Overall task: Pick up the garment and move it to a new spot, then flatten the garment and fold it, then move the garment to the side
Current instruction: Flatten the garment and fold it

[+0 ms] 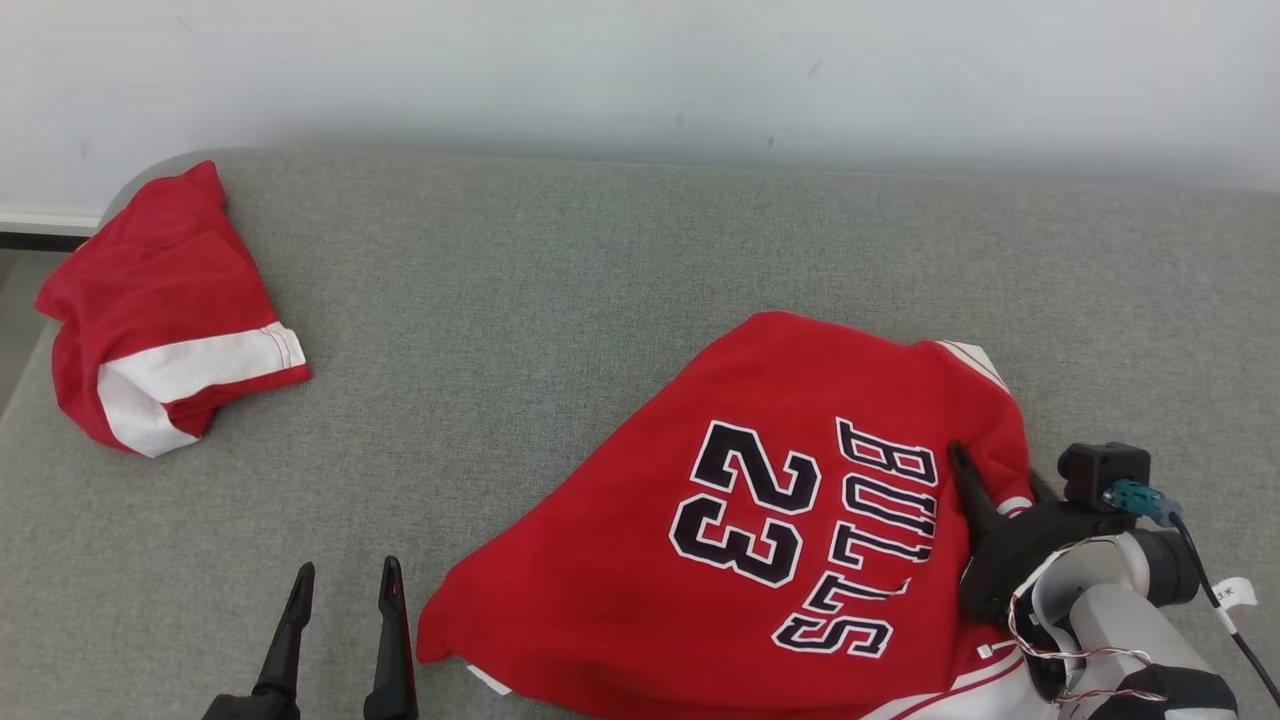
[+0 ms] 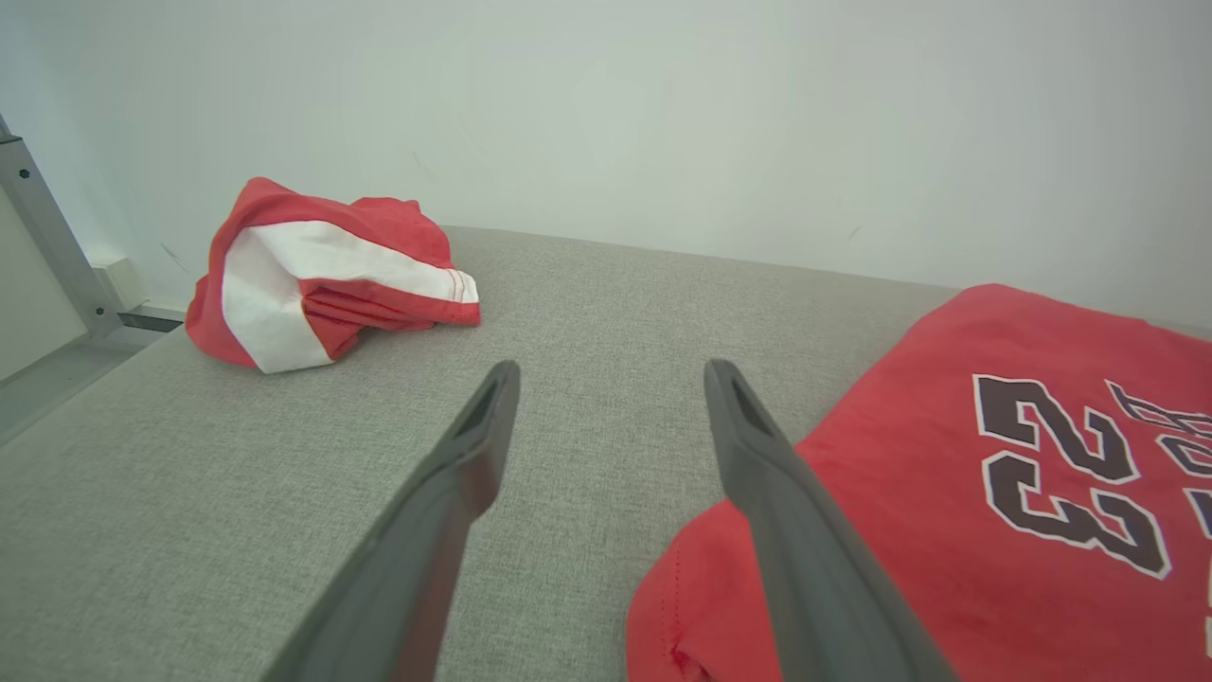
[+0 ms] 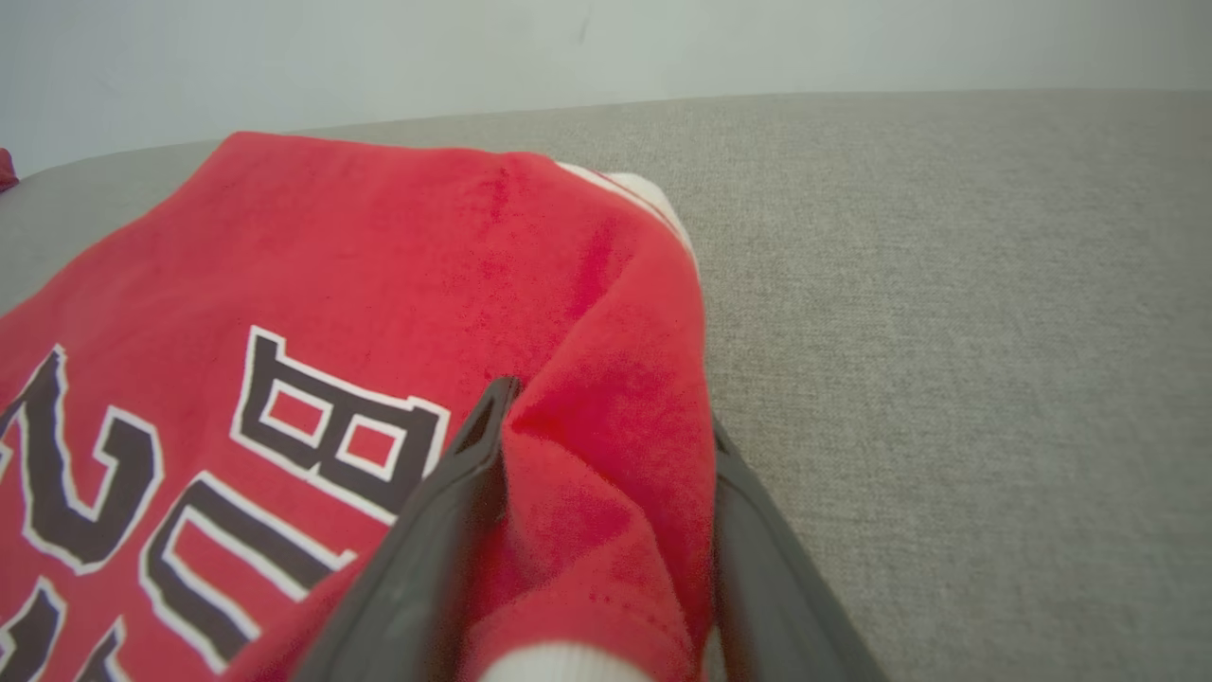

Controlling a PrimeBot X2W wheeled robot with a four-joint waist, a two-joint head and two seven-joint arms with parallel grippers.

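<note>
The jersey (image 1: 760, 520) lies crumpled at the lower right of the head view on the couch (image 1: 600, 260) — not yet lifted, flattened or folded. The right gripper (image 3: 606, 493) straddles a bunched edge fold, its jaws apart around the cloth and no firm grip evident. The left gripper (image 1: 345, 590) — lower left — is spread wide and empty.

bare grey cushion (image 1: 560, 300) lies open between the crumpled red garment (image 1: 165, 310) at far left and the spread jersey (image 1: 760, 520); a wall (image 1: 640, 70) closes the back.
</note>
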